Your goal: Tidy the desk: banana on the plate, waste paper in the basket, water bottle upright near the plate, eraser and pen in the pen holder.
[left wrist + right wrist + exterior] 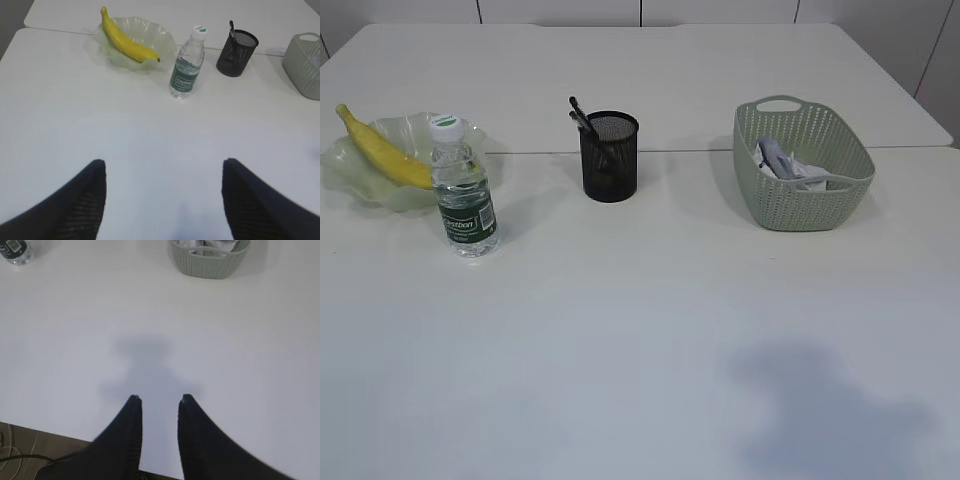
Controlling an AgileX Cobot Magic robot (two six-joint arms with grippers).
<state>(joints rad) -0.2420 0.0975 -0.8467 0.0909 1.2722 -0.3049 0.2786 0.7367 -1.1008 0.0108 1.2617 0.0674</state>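
1. The banana (382,152) is seen lying in the plate (350,165) at the far left of the surface (640,330), its pale tip pointing to the back left and rising past the ruffled rim.
2. The water bottle (463,190) is stood upright on its base just in front of the plate's right side, its white cap on top and its dark green label facing forward; whether bottle and plate touch cannot be told.
3. The pen holder (609,156) is placed upright near the middle of the surface, close to the thin seam line. Dark pens (582,117) are seen leaning out over its left rim. The eraser cannot be made out in any view.
4. The basket (802,168) is set to the right, well apart from the pen holder. Crumpled white and grey waste paper (788,164) is held inside it.
5. The left hand (164,167) is shown released, its two dark fingers spread wide above bare surface, with nothing between them. The plate, bottle and pen holder are viewed well beyond it.
6. The right hand (159,399) is shown with its fingers drawn fairly close but parted by a gap, grasping nothing. It is held above the near edge of the surface, with its shadow cast ahead and the basket far beyond.
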